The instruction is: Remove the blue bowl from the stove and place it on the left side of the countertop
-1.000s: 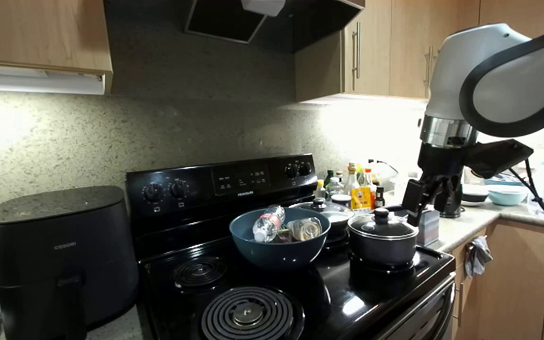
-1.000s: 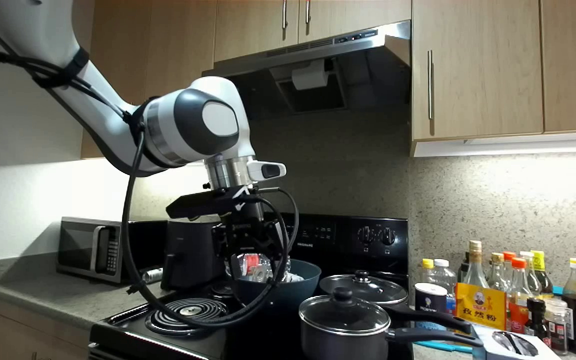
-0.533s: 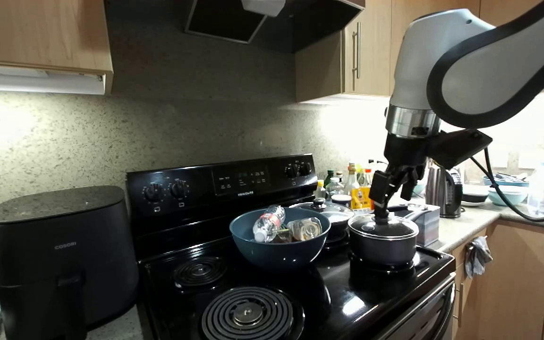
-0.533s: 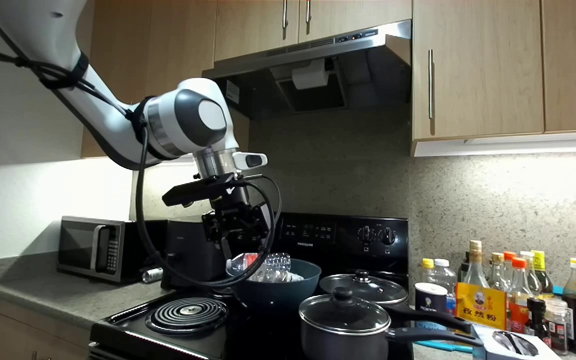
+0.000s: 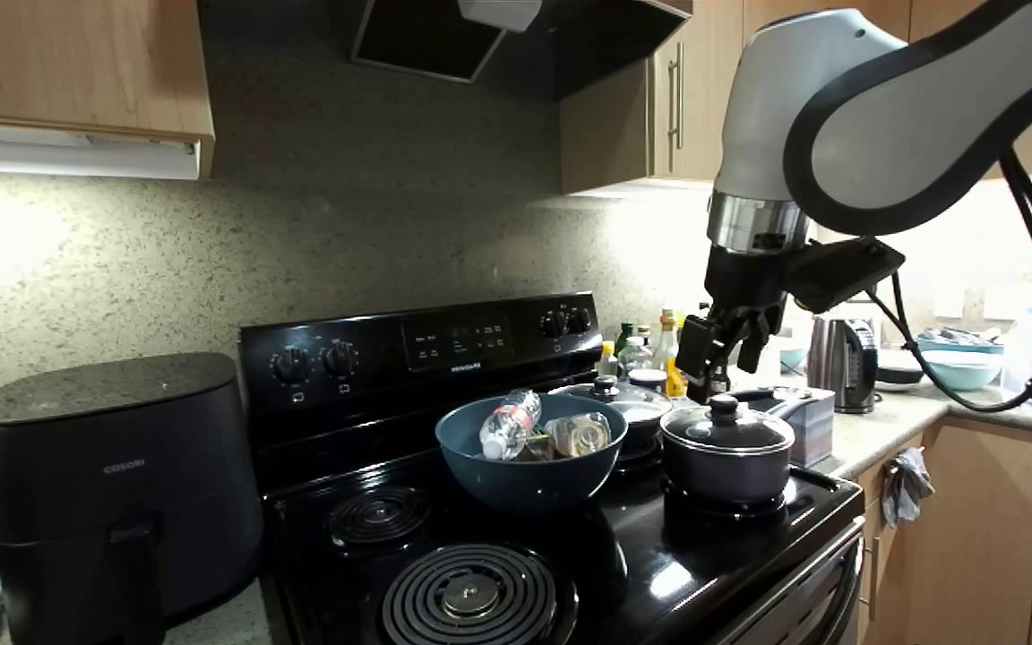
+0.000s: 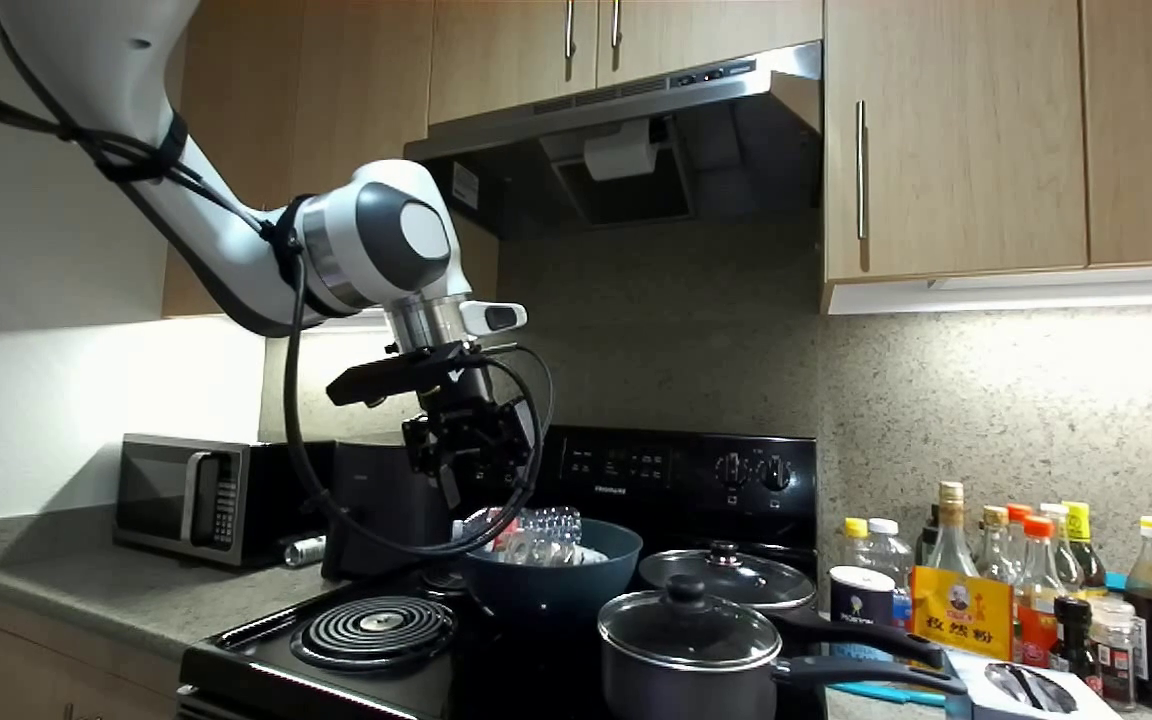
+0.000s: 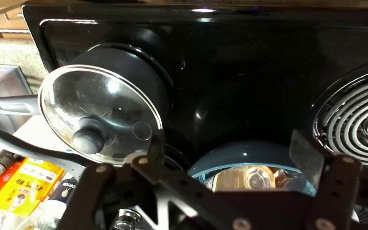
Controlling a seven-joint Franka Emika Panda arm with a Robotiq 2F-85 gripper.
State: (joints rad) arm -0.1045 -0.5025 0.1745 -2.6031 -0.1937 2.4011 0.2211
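plainly, the claw [image 7: 226,135] is spread wide above the stove [image 5: 641,546]. a broad black stretch of it lies between the lidded pot [image 5: 726,470] and the front coil burner [image 5: 471,594], and past that runs the edge of the bench [image 6: 91,595]. the blue bowl [image 5: 529,488], a clear bottle [image 5: 511,425] inside, sits on the stove near the pot and a lidded pan [image 5: 637,408]; the air fryer [image 5: 122,484] stands beside the stove.

In the wrist view, the frame [image 7: 251,207] behind your fingers [image 7: 306,158] hides most of the blue bowl [image 7: 248,151]. In an exterior view, the air fryer [image 5: 113,511] covers much of the surface [image 5: 225,618] beneath and is cut off at the bottom. In an exterior view, your cable [image 6: 421,550] hides part of the clear bottle [image 6: 554,522], the saucepan [image 6: 686,690] is cut off below, and you cannot read the tiny print on the jar [image 6: 1114,645].
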